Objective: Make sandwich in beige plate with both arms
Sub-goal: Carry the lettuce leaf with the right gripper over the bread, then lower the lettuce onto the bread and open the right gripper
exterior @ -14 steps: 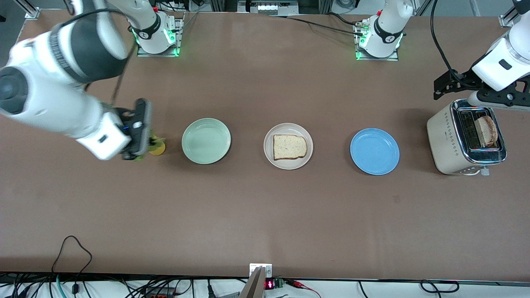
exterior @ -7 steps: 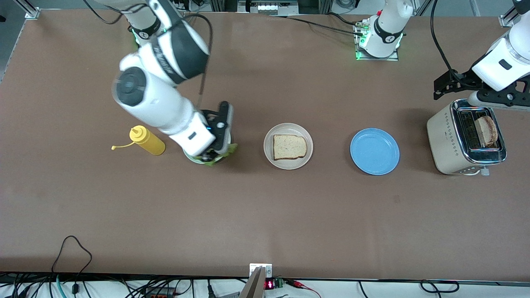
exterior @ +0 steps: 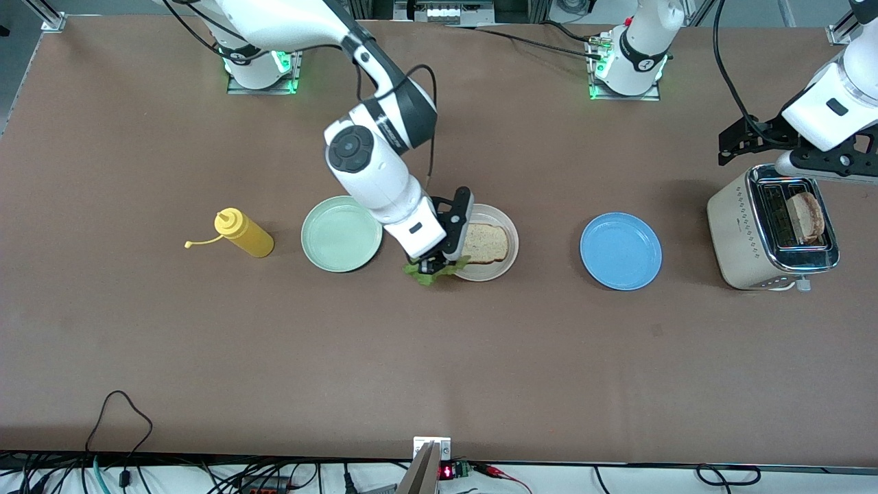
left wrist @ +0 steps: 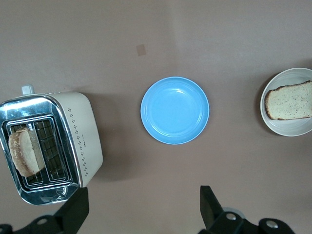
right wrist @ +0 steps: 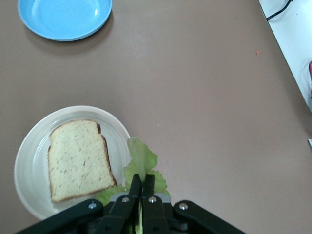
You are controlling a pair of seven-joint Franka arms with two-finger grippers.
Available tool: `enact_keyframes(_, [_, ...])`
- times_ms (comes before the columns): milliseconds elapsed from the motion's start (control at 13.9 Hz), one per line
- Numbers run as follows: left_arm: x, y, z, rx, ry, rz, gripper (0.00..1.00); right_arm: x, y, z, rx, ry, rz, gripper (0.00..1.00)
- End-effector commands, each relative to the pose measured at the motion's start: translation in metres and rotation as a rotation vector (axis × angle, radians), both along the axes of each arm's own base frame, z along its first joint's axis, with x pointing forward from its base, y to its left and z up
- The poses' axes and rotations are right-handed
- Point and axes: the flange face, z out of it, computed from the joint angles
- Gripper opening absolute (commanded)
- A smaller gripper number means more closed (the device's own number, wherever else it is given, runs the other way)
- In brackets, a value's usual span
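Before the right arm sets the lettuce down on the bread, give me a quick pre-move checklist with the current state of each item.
1. Lettuce gripped: ok, the right gripper is shut on the leaf.
2. Bread in the beige plate: ok, one slice lies flat, nothing on it.
3. Leaf over the bread: not ok, it hangs at the plate's rim toward the right arm's end, beside the slice.
4. Left gripper out of the way: ok, it is open, over the table beside the toaster.
5. Second slice ready: ok, it stands in a toaster slot.
6. Leaf's full size against the slice: cannot tell, the gripper hides part of it.
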Motion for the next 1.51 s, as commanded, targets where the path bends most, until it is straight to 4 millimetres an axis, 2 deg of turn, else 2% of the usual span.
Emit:
enact_keyframes(0, [-0.002, 0.0, 0.003, 0.015, -0.003, -0.003, 1.0, -0.018, 0.03, -0.017, 0.037, -0.014, -0.038, 0.0])
enact_keyframes(144, [-0.002, 0.0, 0.004, 0.015, -0.005, -0.004, 1.0, -0.036, 0.052, -0.044, 0.041, -0.013, -0.052, 0.0])
enact_keyframes(359, [-0.002, 0.0, 0.003, 0.015, -0.003, -0.003, 1.0, -0.053, 0.066, -0.075, 0.055, -0.018, -0.085, 0.0])
enact_keyframes(719, [-0.002, 0.0, 0.003, 0.015, -0.003, -0.004, 1.0, -0.069, 0.072, -0.101, 0.039, 0.011, -0.111, 0.0])
enact_keyframes(790, [-0.002, 0.0, 0.003, 0.015, -0.003, -0.003, 1.0, -0.069, 0.071, -0.103, 0.045, 0.016, -0.131, 0.09])
enact_keyframes(862, [-0.002, 0.0, 0.003, 0.015, -0.003, -0.003, 1.0, -0.068, 0.071, -0.102, 0.05, 0.02, -0.149, 0.92])
enact_keyframes(934, [-0.002, 0.0, 0.003, 0.015, -0.003, -0.003, 1.0, -0.067, 0.07, -0.099, 0.055, 0.022, -0.157, 1.0])
enact_keyframes(1078, [-0.002, 0.0, 0.003, 0.015, -0.003, -0.003, 1.0, -0.06, 0.066, -0.089, 0.06, 0.027, -0.169, 1.0])
enact_keyframes(1293, [-0.002, 0.0, 0.003, 0.015, -0.003, -0.003, 1.0, -0.043, 0.049, -0.061, 0.021, 0.103, -0.2, 1.0])
enact_keyframes(1437, [-0.002, 0.0, 0.003, 0.015, -0.003, -0.003, 1.0, -0.022, 0.019, -0.019, 0.014, 0.175, -0.286, 1.0])
